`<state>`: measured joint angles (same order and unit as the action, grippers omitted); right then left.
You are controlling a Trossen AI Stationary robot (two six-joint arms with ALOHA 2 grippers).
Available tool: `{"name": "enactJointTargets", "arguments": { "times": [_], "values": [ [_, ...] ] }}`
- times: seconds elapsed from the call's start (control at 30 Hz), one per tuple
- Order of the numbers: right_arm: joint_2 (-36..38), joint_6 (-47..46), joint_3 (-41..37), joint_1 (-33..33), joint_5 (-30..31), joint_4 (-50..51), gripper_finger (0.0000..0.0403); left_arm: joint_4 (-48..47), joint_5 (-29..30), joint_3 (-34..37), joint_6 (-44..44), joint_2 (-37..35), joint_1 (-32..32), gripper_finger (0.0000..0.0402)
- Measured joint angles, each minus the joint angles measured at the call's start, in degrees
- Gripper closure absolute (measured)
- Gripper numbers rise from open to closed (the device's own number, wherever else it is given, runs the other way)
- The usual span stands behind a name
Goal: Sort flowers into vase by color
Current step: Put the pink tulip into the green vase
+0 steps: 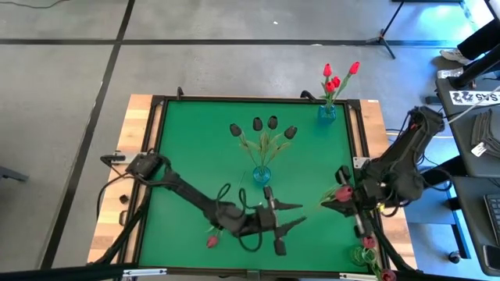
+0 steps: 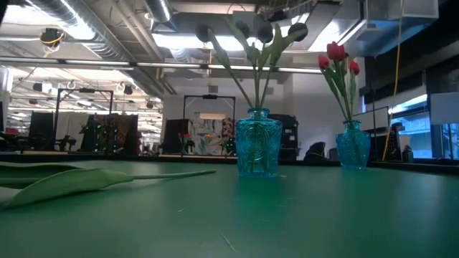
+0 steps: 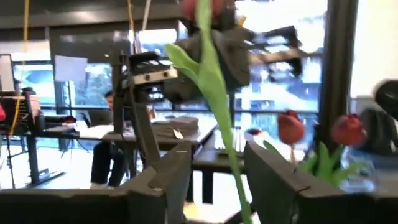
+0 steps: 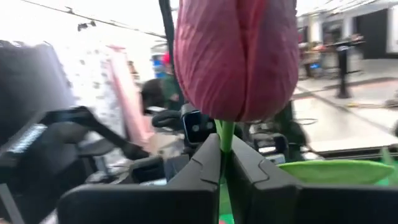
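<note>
Pink-maroon tulip (image 4: pixel 237 59) sits clamped by its stem in my right gripper (image 4: pixel 222 163), so I must keep it upright while my left gripper (image 1: pixel 291 215), fingers apart, waits nearby.

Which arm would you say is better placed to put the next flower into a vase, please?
The right, probably. The right gripper is shut on the stem of a pink-maroon tulip. The left gripper is open by the table's near edge, holding nothing. One vase already holds that colour, so its destination is clear.
</note>
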<state>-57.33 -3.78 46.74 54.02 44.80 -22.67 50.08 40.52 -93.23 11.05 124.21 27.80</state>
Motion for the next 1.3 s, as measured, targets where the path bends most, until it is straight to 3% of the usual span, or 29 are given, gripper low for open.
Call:
{"name": "enactJointTargets", "arguments": {
  "times": [0.17,0.4,0.57,0.73,0.9,1.3],
  "values": [
    [6.4,-4.3,0.0,0.0,-6.3,8.2,0.0397,-11.4,3.2,0.0,0.1,-3.2,4.6,0.0232],
    [18.0,-6.1,0.0,0.0,-25.0,18.6,0.0398,-19.3,14.4,0.0,1.4,-3.5,11.2,0.023],
    [25.6,-8.3,2.4,0.0,-25.6,24.9,0.0397,-19.7,18.9,0.0,1.5,-3.5,13.0,0.023],
    [29.9,-8.6,7.2,0.0,-30.5,32.6,0.0399,-20.2,19.4,0.0,0.6,-3.5,12.2,0.023],
    [30.7,-12.7,14.0,0.0,-38.6,45.2,0.0398,-21.6,19.5,0.0,-2.0,-3.5,10.9,0.023],
    [30.6,-17.1,18.2,0.0,-39.1,58.5,0.04,-22.4,19.4,0.0,-4.9,-3.5,9.6,0.023]
  ]
}}
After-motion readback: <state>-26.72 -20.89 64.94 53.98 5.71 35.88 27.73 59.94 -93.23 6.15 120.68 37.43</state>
